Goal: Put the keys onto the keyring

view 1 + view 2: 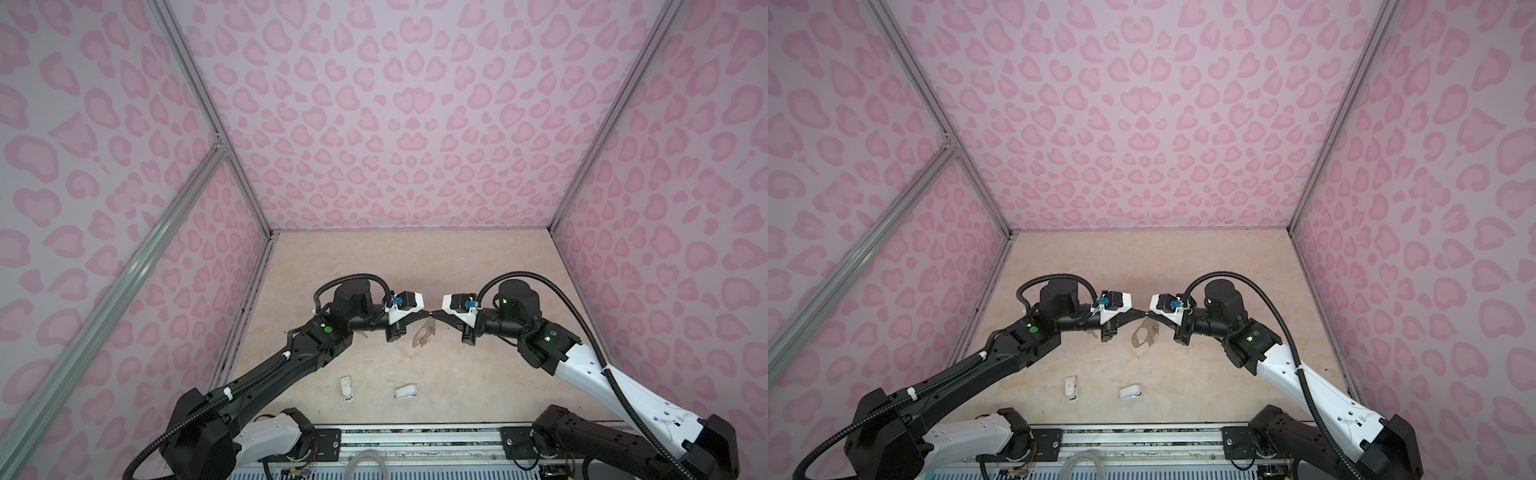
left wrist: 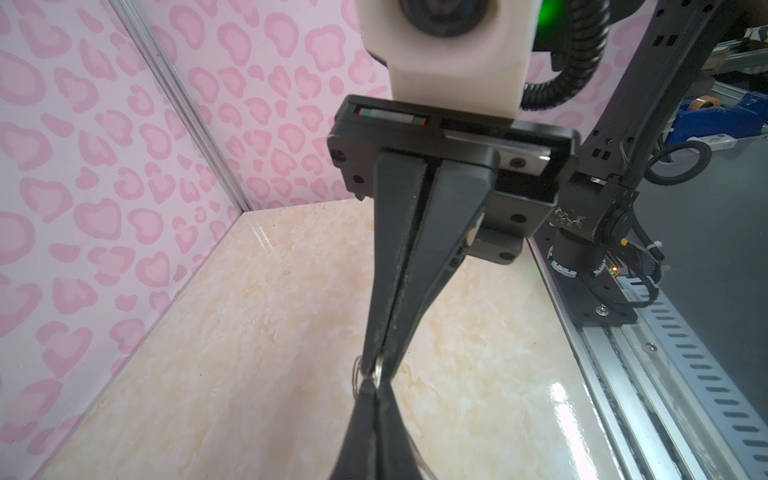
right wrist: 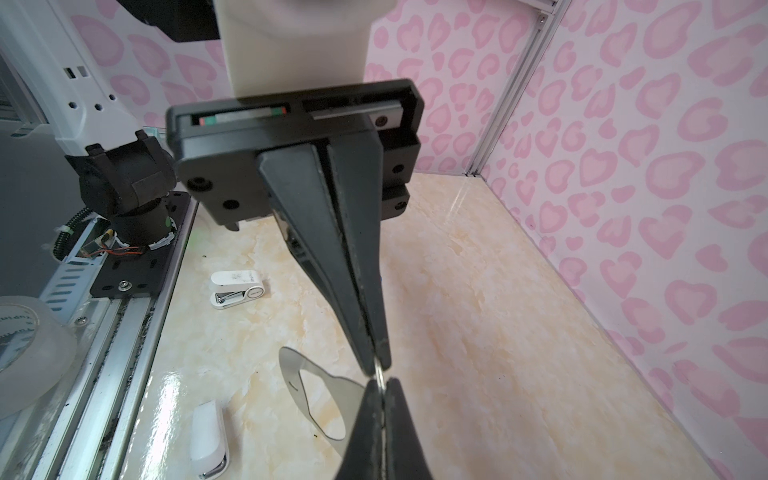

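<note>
Black-and-white arms (image 1: 266, 368), ribbed black cables (image 2: 584, 58), green status lights (image 1: 328, 330)

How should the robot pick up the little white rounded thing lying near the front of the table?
Probably best from straight above, pinching across its two long sides near the middle. The white rounded thing lies flat on the table, longer than wide, with bare space around it.
</note>
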{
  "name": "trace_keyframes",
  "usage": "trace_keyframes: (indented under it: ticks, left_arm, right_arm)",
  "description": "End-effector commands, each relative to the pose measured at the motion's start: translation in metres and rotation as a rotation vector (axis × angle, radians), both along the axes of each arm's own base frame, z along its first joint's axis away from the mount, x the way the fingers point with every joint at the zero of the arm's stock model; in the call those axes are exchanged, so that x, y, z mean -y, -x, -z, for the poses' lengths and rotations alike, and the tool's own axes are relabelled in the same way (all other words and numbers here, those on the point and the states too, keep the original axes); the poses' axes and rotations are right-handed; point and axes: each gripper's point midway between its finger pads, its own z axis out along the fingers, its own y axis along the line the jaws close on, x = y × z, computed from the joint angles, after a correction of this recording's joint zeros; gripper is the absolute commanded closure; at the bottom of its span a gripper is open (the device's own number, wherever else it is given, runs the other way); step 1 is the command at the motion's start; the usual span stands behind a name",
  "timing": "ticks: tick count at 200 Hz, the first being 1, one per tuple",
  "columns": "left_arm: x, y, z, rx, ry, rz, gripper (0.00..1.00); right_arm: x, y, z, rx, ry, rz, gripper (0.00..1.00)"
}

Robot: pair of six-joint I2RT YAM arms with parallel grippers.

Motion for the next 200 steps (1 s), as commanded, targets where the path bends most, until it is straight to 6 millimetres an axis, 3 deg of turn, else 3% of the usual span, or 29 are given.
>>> trace_keyframes:
  ticks: [1, 24, 70, 159, 200]
  left_arm:
    - [0.001, 0.002, -0.002, 0.018, -0.007, 0.019, 0.87]
    - [-0.002, -0.001, 0.0, 0.051, -0.047, 0.003, 0.81]
    - [-0.007, -0.004, 0.003, 0.106, -0.149, 0.002, 0.81]
    - [-0.006, 0.003, 0.014, 0.166, -0.26, 0.055, 0.81]
    - [-0.002, -0.001, 0.016, 0.176, -0.284, 0.055, 0.89]
  right_arm:
    - [-0.002, 0.002, 0.0, 0.009, 0.016, -0.024, 1.0]
    - [-0.002, 0.005, 0.008, -0.022, 0.066, -0.045, 1.0]
    - [-0.001, 0.006, 0.021, -0.071, 0.132, -0.063, 1.0]
    - [-0.006, 0.004, 0.018, -0.082, 0.13, -0.079, 1.0]
    - [-0.008, 0.004, 0.016, -0.087, 0.133, -0.089, 1.0]
